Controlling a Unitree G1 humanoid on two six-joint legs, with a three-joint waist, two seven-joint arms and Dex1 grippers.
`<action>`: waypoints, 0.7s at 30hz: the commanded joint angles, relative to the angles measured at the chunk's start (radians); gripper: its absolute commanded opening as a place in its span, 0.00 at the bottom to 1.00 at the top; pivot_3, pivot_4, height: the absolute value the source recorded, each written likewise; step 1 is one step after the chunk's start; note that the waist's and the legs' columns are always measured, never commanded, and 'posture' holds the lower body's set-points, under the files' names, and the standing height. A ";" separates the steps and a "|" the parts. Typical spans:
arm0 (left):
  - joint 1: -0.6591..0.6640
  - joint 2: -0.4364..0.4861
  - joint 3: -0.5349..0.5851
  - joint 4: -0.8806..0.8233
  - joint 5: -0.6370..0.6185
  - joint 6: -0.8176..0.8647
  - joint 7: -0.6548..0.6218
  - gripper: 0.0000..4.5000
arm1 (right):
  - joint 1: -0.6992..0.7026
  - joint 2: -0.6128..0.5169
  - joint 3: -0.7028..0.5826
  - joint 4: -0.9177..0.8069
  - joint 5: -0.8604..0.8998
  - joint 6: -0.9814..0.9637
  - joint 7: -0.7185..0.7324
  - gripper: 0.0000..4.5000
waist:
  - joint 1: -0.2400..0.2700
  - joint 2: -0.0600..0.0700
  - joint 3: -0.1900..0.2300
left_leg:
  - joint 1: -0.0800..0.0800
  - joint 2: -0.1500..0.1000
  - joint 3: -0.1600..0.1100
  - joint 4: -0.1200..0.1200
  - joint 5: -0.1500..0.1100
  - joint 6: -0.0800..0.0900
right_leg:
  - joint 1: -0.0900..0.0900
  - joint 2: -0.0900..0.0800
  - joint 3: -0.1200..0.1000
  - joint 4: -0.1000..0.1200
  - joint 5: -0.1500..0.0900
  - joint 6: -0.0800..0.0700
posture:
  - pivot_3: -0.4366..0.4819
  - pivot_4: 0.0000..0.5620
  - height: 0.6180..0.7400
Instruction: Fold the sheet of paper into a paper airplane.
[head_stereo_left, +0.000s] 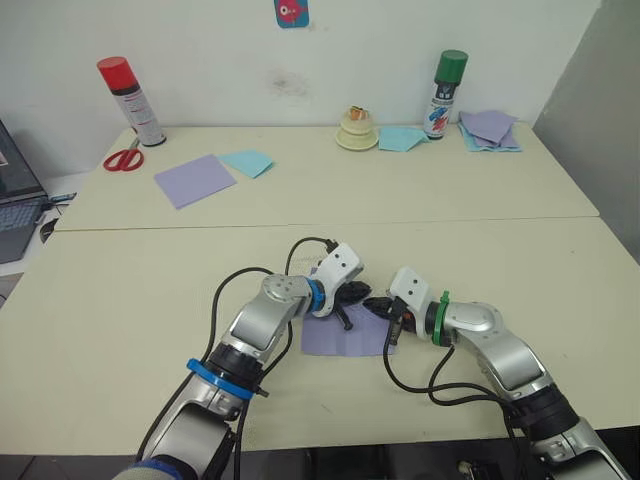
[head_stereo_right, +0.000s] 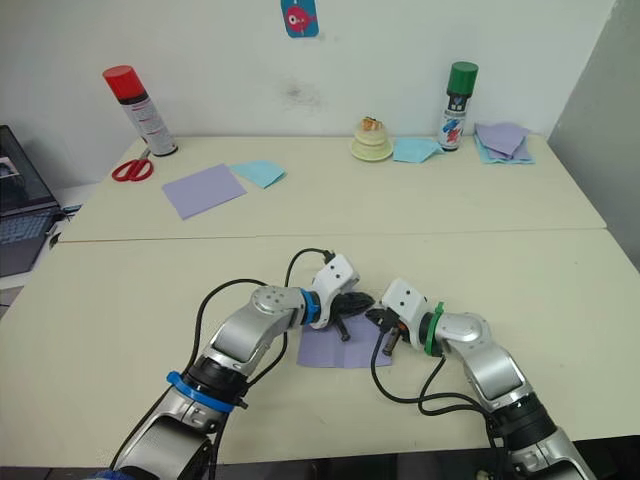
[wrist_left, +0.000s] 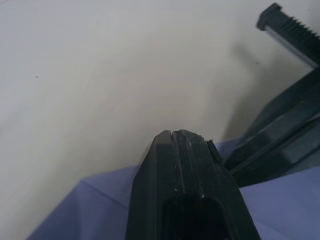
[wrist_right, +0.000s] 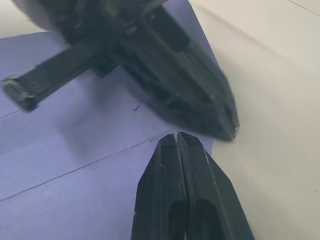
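The sheet of paper (head_stereo_left: 345, 338) lies flat on the near table, lavender-purple, with straight crease lines (wrist_right: 75, 170) across it. My left gripper (head_stereo_left: 358, 293) is shut, and its tip (wrist_left: 172, 134) hovers over the sheet's far edge. My right gripper (head_stereo_left: 376, 303) is shut too, with its tip (wrist_right: 177, 135) low over the sheet near the right edge. The two tips nearly meet above the paper's far right part. A ribbed black bar (wrist_right: 20, 92) sticks sideways from the left gripper (wrist_right: 227, 125) over the sheet. No paper airplane is in view.
On the far table stand a red-capped spray can (head_stereo_left: 130, 100), red scissors (head_stereo_left: 122, 160), a smooth lavender square (head_stereo_left: 194, 180), a pale blue sheet (head_stereo_left: 247, 162), a green-capped can (head_stereo_left: 447, 95), a small cream ornament (head_stereo_left: 356, 128) and stacked papers (head_stereo_left: 490, 130). A laptop (head_stereo_left: 15, 190) sits far left.
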 joint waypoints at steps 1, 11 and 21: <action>-0.004 0.047 0.034 0.077 0.065 -0.011 0.076 0.00 | 0.021 -0.006 0.018 0.015 -0.026 0.021 -0.008 0.00 | -0.002 0.000 0.000 | 0.000 0.001 0.000 0.000 0.000 0.000 | 0.000 0.000 0.000 0.000 0.000 0.000 | 0.48 0.27 1.00; -0.050 0.017 0.307 -0.020 -0.131 -0.064 0.130 0.00 | 0.001 0.016 0.042 0.050 -0.038 -0.010 -0.016 0.00 | -0.002 0.000 0.000 | -0.001 0.002 -0.001 0.000 0.001 -0.002 | -0.002 0.000 0.000 0.002 0.000 0.001 | 0.48 0.27 1.00; 0.153 0.129 0.518 -0.244 -0.328 0.102 0.099 0.12 | -0.057 0.081 0.064 0.109 -0.052 -0.035 -0.009 0.00 | -0.014 0.000 0.001 | 0.000 0.002 -0.002 -0.003 0.003 -0.005 | -0.004 0.000 0.002 0.001 0.000 0.000 | 0.48 0.27 1.00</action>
